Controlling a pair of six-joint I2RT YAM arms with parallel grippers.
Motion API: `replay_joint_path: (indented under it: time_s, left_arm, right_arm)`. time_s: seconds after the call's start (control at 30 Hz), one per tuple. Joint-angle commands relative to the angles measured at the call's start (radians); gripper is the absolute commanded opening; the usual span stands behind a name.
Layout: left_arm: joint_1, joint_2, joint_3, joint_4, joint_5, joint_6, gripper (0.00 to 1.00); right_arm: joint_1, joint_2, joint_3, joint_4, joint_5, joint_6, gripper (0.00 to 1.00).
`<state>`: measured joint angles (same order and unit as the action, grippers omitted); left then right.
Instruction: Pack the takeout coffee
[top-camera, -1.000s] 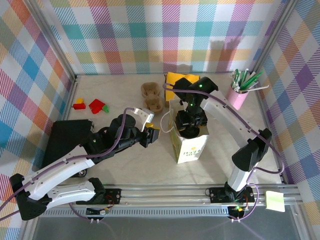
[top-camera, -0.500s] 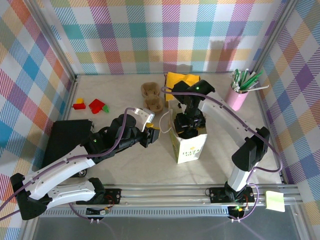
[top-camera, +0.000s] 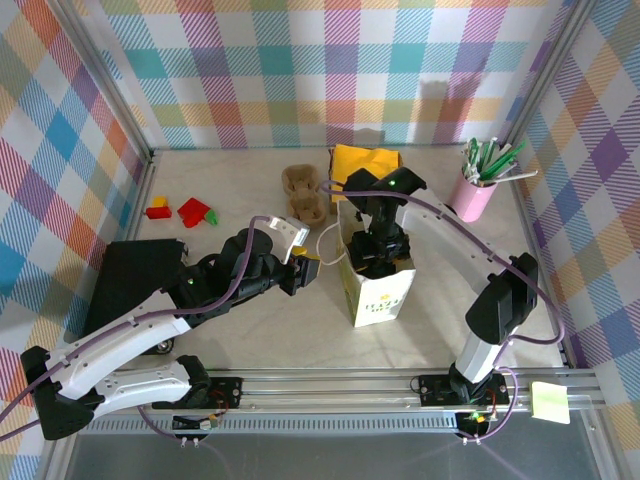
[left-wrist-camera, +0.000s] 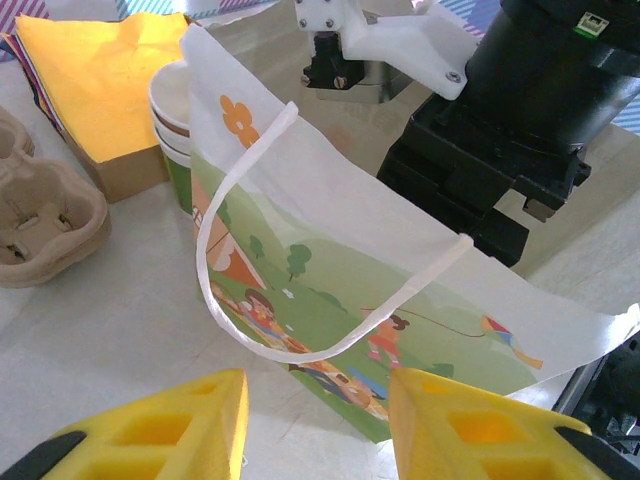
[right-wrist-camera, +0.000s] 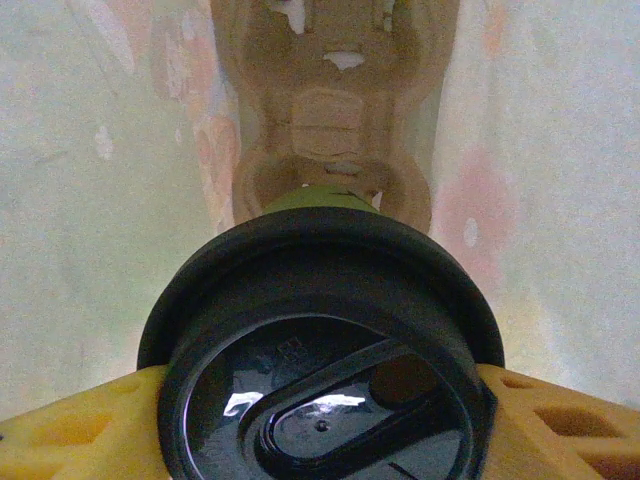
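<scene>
top: right gripper (top-camera: 378, 252) is down in the mouth of the paper bag (top-camera: 377, 292), mid tabletop. left gripper (top-camera: 304, 263) just beside it. pulp tray (top-camera: 303, 194) toward the far edge, pen holder (top-camera: 474, 196) near the far right corner.
left wrist: fingers (left-wrist-camera: 170, 420) spread, empty, bag handle (left-wrist-camera: 205, 245) just ahead.
right wrist: coffee cup (right-wrist-camera: 322, 350) pinched at the lid, hanging over an inner tray (right-wrist-camera: 322, 120) on the bag floor. paper wall looks crushable and the lid could pop, so the rim is the stiff spot. thin bag walls crowd it.
</scene>
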<state>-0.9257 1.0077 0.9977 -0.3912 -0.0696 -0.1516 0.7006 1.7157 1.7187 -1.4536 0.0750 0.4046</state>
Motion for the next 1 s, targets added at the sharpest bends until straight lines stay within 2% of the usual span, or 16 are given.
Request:
replay_joint_path:
  time_s: [0.0,0.43,0.97]
  left_arm:
    - [0.011,0.01,-0.013,0.012,-0.003,0.008,0.41]
    - [0.013,0.026,-0.007,0.024,0.015,-0.014,0.42]
    - [0.014,0.024,-0.013,0.028,0.022,-0.023,0.42]
  right_arm:
    - [0.007,-0.045,-0.022,0.015,0.013,0.01,0.61]
    - [0.043,-0.079,-0.041,0.004,0.054,0.049,0.61]
    - [0.047,-0.087,-0.133,0.097,0.05,0.047,0.61]
